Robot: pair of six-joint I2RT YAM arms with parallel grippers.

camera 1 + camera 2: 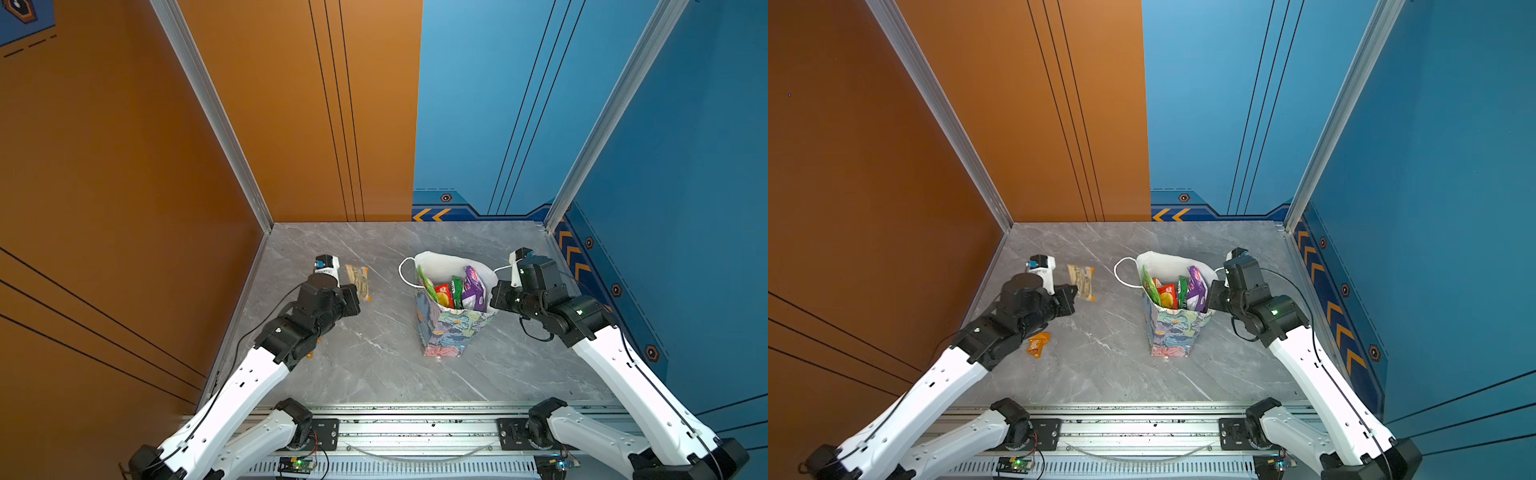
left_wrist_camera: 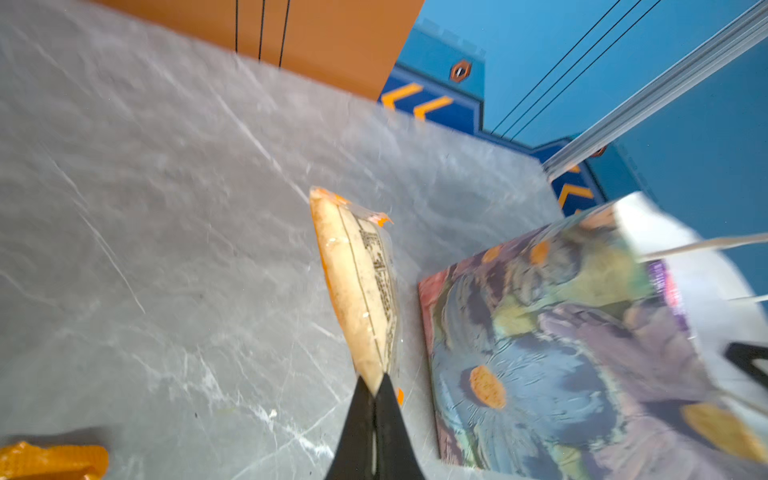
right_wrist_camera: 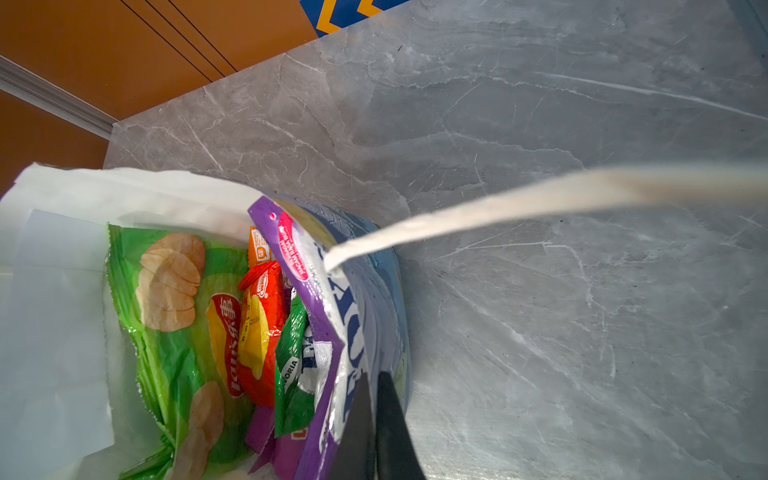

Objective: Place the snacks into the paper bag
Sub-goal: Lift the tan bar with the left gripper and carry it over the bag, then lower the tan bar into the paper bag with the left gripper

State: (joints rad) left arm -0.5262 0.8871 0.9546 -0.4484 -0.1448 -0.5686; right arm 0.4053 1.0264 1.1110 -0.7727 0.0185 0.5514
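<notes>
The left tool (image 2: 376,386) is pinched shut on one end of the tan crinkly bar packet (image 2: 361,282), held well left of the flower-printed paper gift bag (image 1: 444,328). The right tool (image 3: 374,378) clamps that bag's right rim. That end-grip may slip, or the dangling packet may snag the rim and tip the bag. A small orange foil packet (image 1: 1038,344) lies on the desk (image 1: 374,374), also left of the bag.

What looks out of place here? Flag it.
One orange packet lies on the table, near the left arm, outside the paper bag. The left gripper holds the tan bar by one end; the right gripper pinches the bag's rim. Nothing looks spilled or torn.
</notes>
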